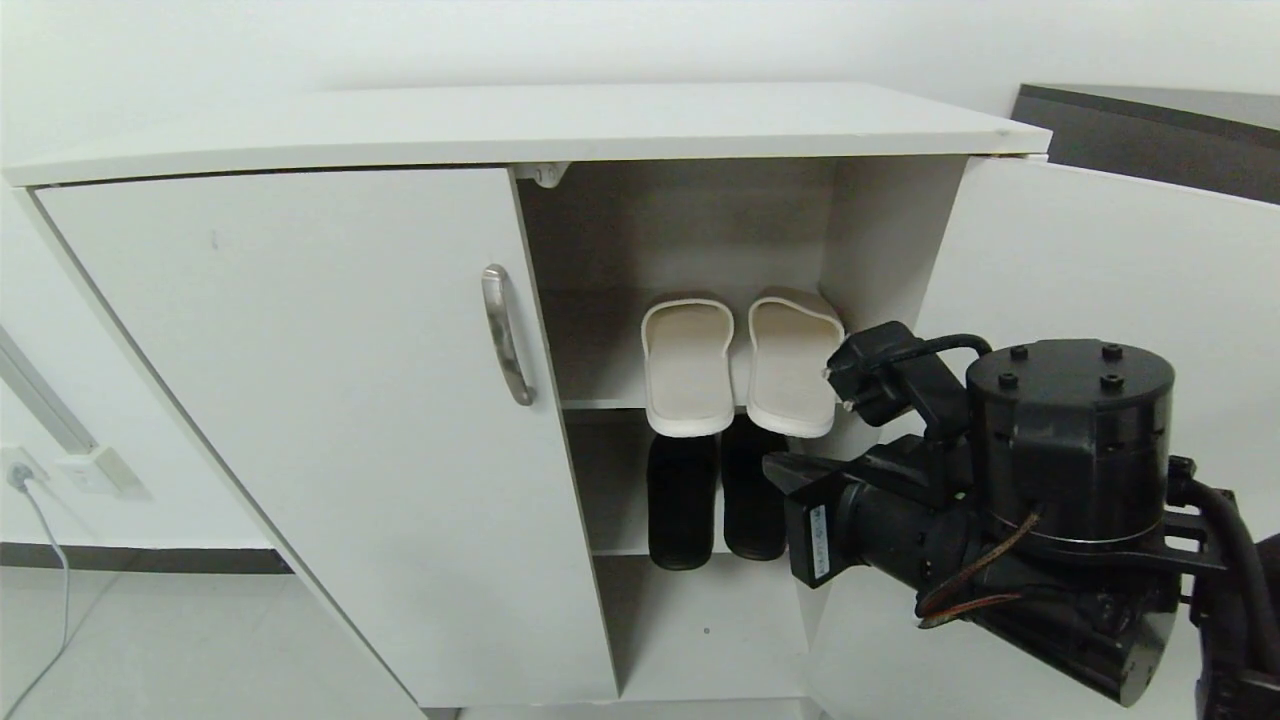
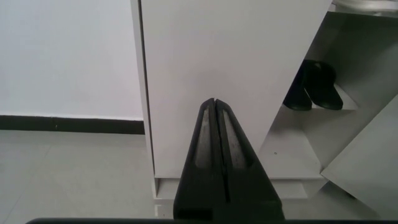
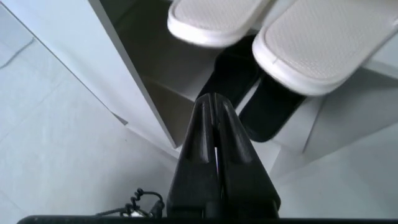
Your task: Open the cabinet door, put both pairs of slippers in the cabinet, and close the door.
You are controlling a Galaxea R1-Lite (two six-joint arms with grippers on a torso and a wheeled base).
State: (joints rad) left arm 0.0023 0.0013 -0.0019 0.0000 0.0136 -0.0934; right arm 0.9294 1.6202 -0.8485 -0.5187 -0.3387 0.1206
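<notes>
Right arm (image 1: 1000,480) seen nearest in head view, before the open right door (image 1: 1100,270); left door (image 1: 300,400) shut. White slippers (image 1: 690,370) noted in the cabinet (image 1: 500,130) on the upper shelf (image 1: 590,375), black slippers (image 1: 682,500) on the lower shelf (image 1: 620,545).
Left wrist view: left jaws pressed together, empty, facing the shut door.
Right wrist view: right jaws closed, empty, near both pairs.

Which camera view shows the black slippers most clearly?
The head view: both black slippers lie side by side on the shelf under the white pair. The left wrist view shows them small, from the side; the right wrist view, partly behind white heels.
</notes>
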